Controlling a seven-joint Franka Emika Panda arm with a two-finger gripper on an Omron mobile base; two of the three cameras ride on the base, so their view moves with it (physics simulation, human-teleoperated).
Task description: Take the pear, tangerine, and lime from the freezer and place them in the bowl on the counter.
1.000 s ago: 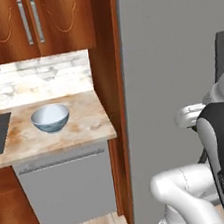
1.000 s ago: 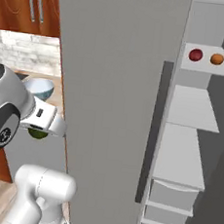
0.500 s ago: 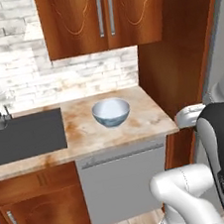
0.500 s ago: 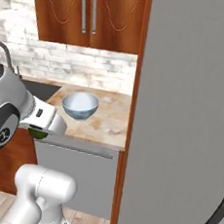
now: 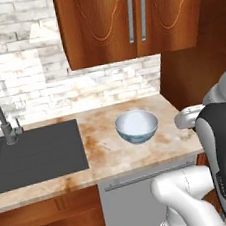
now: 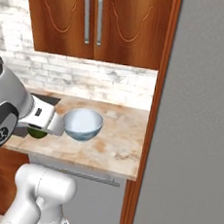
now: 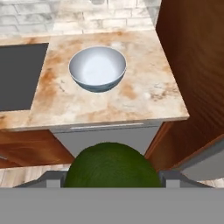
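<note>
The round, glossy pale blue-white bowl [image 5: 137, 126] stands upright on the beige marbled stone bench [image 5: 103, 154] with its rusty brown blotches, towards the bench's right end and a little back from the front edge. Its hollow shows nothing inside in the hand view [image 7: 98, 68]. To the bowl's left, set into the same bench, lies the dark grey sink [image 5: 35, 155], with a dark curved tap [image 5: 0, 120] rising at its back. The bowl and the sink are apart, with a strip of blotched stone between them.

A dark green, round, dull-skinned lime [image 7: 111, 168] sits low in the hand view, just at the pincer [image 7: 109, 181], and hides most of what lies between the tips. The pincer is pinching this lime: grey parts of the fingers [image 7: 51, 179] show hard against each side of the fruit. From the right base view the same green fruit [image 6: 36, 132] peeks out under the white hand, near the bowl [image 6: 83, 124] and to its left, over the front part of the bench.

Brown wooden wall cabinets [image 5: 130, 19] with long silver handles hang above the bench, over a wall of pale brick [image 5: 23, 66]. The wide flat grey door of the freezer [image 6: 196, 123] fills the right side of the right base view, beside a tall brown wooden panel [image 6: 150, 113]. Under the bench is a grey front panel [image 7: 105, 135] between brown cabinet fronts.
</note>
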